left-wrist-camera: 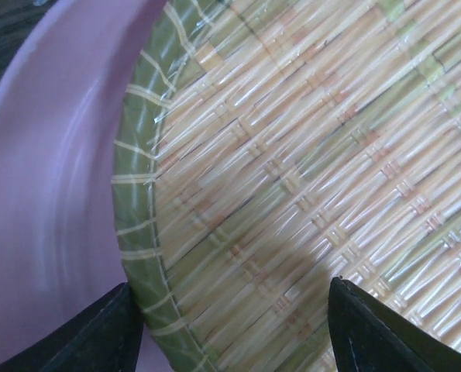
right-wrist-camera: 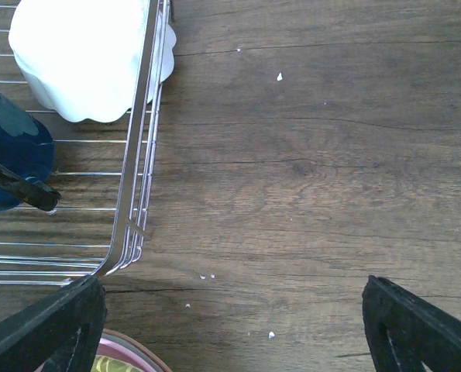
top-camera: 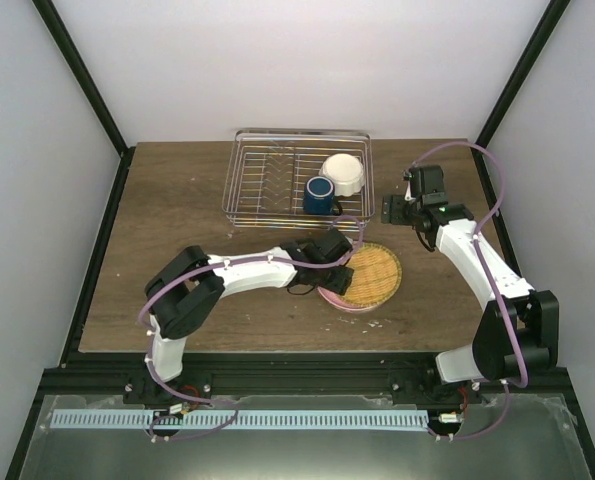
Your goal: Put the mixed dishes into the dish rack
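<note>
Straddling yellow-lime plate, left gripper, pink plate beneath

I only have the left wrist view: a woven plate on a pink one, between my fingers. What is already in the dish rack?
Observer: The dark blue mug and the white bowl, both at the right end of the dish rack.
Operator: Where is the right gripper?
Observer: The right gripper hangs open over bare table, just right of the rack.
Operator: Which side of the plates am I on?
Observer: The left gripper is at the woven plate's left edge.
</note>
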`<action>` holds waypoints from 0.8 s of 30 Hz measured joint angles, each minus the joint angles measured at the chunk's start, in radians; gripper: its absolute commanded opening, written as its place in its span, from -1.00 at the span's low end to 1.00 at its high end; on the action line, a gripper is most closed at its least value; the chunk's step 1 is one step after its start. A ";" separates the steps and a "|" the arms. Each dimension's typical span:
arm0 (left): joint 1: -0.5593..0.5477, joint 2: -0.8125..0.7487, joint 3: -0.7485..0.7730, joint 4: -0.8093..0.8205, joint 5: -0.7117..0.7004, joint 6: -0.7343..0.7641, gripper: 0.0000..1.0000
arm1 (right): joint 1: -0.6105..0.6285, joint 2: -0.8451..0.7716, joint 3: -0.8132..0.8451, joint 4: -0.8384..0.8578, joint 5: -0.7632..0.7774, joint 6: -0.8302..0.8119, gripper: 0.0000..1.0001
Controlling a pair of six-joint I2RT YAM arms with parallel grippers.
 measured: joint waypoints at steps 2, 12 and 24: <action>0.004 0.000 -0.013 0.024 0.021 -0.007 0.23 | 0.000 0.000 0.000 0.000 0.000 0.000 0.83; 0.005 -0.014 -0.055 0.079 0.071 -0.023 -0.30 | 0.000 -0.002 0.000 0.000 0.000 0.000 0.83; 0.005 -0.071 -0.143 0.127 0.105 -0.050 -0.75 | 0.000 -0.002 0.000 0.000 -0.004 0.000 0.83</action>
